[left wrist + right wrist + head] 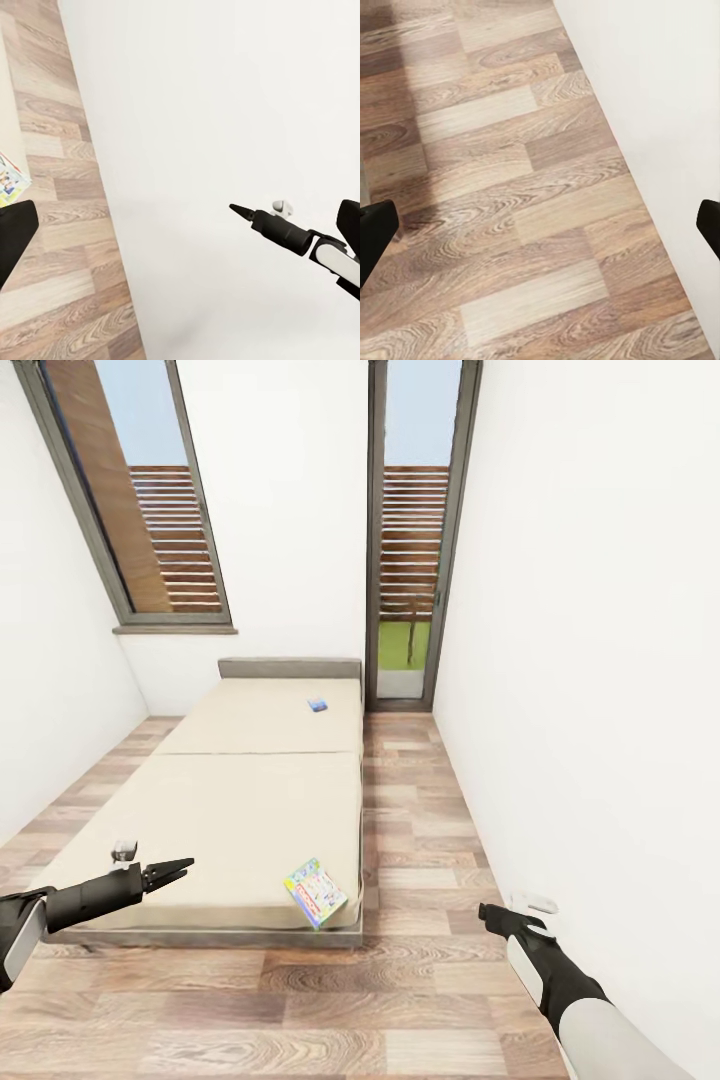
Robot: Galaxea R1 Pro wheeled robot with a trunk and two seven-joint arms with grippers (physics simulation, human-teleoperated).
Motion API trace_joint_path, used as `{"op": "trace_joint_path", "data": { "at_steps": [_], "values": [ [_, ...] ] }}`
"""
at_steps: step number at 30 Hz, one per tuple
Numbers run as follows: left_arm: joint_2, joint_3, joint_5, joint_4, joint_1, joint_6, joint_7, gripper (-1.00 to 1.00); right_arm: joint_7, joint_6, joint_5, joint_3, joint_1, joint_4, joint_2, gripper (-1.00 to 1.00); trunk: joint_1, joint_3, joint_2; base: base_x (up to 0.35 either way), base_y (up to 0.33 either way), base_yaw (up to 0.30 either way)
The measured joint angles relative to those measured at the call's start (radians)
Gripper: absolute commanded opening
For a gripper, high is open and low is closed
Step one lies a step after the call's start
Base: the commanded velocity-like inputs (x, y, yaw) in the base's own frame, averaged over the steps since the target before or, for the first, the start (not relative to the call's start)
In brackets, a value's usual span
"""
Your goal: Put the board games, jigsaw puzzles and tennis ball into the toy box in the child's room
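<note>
Lying far up the bed (240, 800) near its grey headboard (290, 668), a small blue item (318, 704) is too tiny to identify. In the left wrist view one board game (9, 178) is cut off at the frame edge, so just a corner of its printed cover appears beside the wood-plank floor (67, 247).

From the head view, the left arm reaches forward and inward over the near left corner of the bed, its left end effector (178, 871) held level with the two dark fingers pointing toward the middle of the room and slightly parted. The right arm stretches forward low along the white wall (590, 660), above the floor boards. Seen from the head, the right end effector (490, 913) looks like a dark point; in the right wrist view its two fingers (375, 232) sit at opposite edges of the frame, spread wide, with bare floor between them.

That board game, with its yellow, green and red-orange cover, rests flat on the near right corner of the bed, turned askew to the edge. It lies between the two end effectors, well apart from both, and nothing is gripped by either.
</note>
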State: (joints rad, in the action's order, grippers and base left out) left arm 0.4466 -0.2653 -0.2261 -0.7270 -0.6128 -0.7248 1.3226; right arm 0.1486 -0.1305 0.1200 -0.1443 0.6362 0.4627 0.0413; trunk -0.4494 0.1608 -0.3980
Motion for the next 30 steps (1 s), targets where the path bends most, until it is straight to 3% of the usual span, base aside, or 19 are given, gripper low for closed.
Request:
{"op": "trace_joint_path", "data": {
  "at_steps": [30],
  "values": [
    [0.001,0.0,0.001,0.0,0.0,0.0,-0.001,1.0,0.0,0.0,0.0,0.0,0.0,0.0,0.0,1.0,0.0,-0.05,0.0,0.0,0.0,0.0]
  ]
}}
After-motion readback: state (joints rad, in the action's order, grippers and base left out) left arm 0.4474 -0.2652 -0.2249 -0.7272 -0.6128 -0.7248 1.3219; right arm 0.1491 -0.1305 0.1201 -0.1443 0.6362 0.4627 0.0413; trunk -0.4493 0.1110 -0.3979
